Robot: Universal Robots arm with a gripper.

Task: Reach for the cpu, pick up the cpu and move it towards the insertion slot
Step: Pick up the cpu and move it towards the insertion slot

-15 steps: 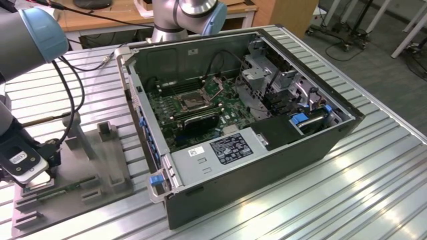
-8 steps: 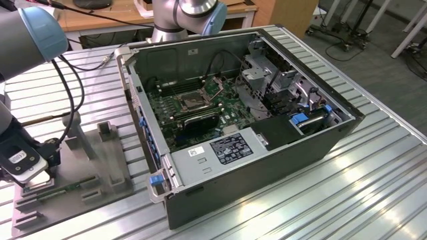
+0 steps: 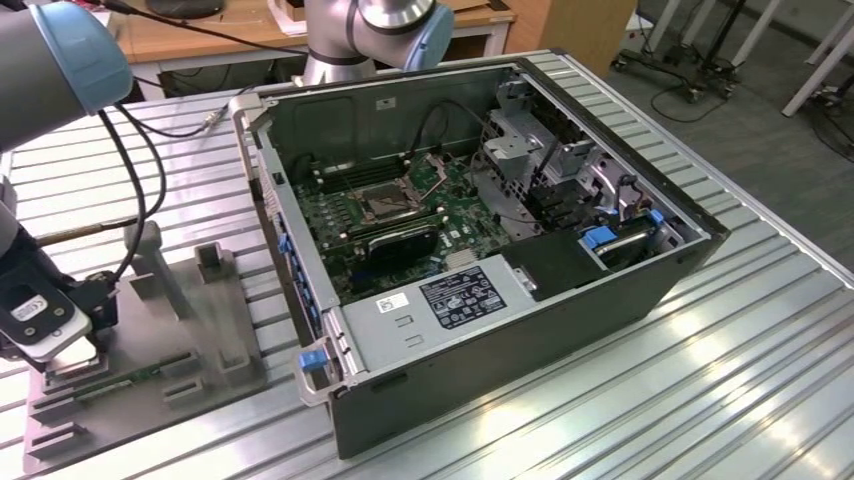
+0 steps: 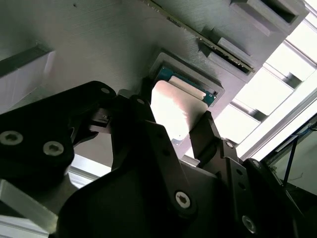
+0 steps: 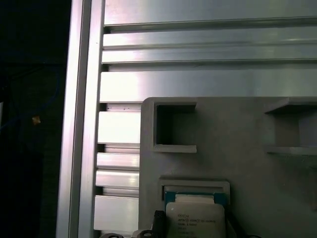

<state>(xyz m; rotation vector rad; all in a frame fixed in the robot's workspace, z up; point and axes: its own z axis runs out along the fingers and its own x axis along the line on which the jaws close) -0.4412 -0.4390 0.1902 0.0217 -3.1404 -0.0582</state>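
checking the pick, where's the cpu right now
The cpu sits in a recess of the grey fixture under the gripper, at the exterior view's lower left.

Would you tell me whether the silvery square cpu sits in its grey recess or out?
In: the silvery square cpu lies within the grey recess, framed by its raised rim.

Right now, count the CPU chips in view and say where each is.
1. The cpu is at a recess of the grey fixture plate, beside the computer case on the exterior view's left. The insertion slot looks empty; others could be hidden inside the case.
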